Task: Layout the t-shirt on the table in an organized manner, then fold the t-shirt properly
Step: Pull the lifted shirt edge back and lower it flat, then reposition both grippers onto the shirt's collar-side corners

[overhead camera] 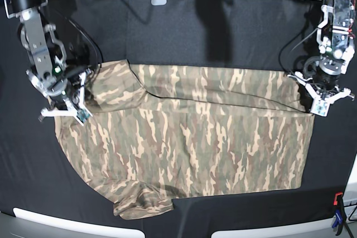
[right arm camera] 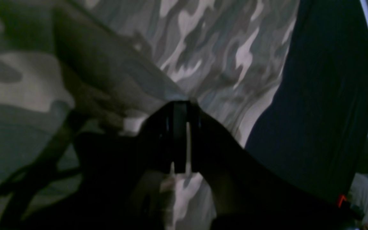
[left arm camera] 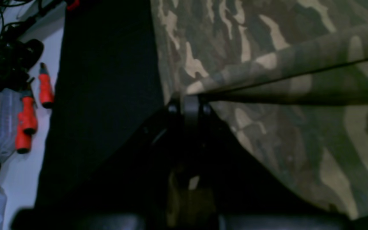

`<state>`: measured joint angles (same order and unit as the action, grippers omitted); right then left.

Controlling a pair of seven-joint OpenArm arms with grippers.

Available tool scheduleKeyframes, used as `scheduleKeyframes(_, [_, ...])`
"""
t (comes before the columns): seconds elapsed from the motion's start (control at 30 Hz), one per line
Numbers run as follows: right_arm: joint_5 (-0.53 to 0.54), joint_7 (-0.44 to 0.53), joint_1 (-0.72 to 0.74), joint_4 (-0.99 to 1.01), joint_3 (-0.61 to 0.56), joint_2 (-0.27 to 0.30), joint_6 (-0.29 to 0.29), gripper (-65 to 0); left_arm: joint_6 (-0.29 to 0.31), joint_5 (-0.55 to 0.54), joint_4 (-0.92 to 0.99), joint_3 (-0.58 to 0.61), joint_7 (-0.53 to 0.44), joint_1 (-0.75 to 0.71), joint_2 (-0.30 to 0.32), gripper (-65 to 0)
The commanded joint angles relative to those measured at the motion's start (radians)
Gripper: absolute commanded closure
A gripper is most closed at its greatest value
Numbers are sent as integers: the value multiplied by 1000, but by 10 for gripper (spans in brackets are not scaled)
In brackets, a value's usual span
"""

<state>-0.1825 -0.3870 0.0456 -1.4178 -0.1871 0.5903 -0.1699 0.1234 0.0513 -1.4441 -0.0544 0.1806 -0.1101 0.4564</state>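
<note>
Two robot arms grip opposite ends of a camouflage t-shirt (overhead camera: 189, 137) spread across the black-clothed table (overhead camera: 223, 32). Nearest the base camera, one short sleeve (overhead camera: 144, 202) lies bunched at the shirt's near edge, just short of the table's front rim, while well away from it an orange-and-blue clamp (overhead camera: 338, 215) bites the black tablecloth at the front-right corner. Farther in, the body of the shirt lies mostly flat, its far portion doubled over in a long fold that runs from one arm to the other. The right gripper (overhead camera: 71, 111), at that view's left, is closed on the fabric beside the other sleeve; its wrist camera shows the jaws pinched tight on a lifted ridge of cloth (right arm camera: 179, 102). The left gripper (overhead camera: 322, 100), at the view's right, is likewise clamped on the shirt's corner, with the taut fold stretching away from its tips (left arm camera: 188, 103). Beyond the table's edge in the left wrist view, orange-handled tools (left arm camera: 30, 108) lie on a pale surface.
</note>
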Motion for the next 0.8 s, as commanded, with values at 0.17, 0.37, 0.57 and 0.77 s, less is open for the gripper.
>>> scheduleKeyframes(0.17, [-4,5,77,29,-3,20,13,0,-18,0,-14,-10,-25,13,9,0])
scheduleKeyframes(0.37, [-5,1,76,29,-3,25,13,0,-18,0,-14,-10,-25,13,9,0])
scheduleKeyframes(0.57, [-4,-81,89,29,-2,25,13,-22,-18,0,-14,-10,-24,13,10,-22])
scheduleKeyframes(0.77, [0,-158,123,-9,-2,31,13,-198,-19,47,-28,-10,18,13,32,-265])
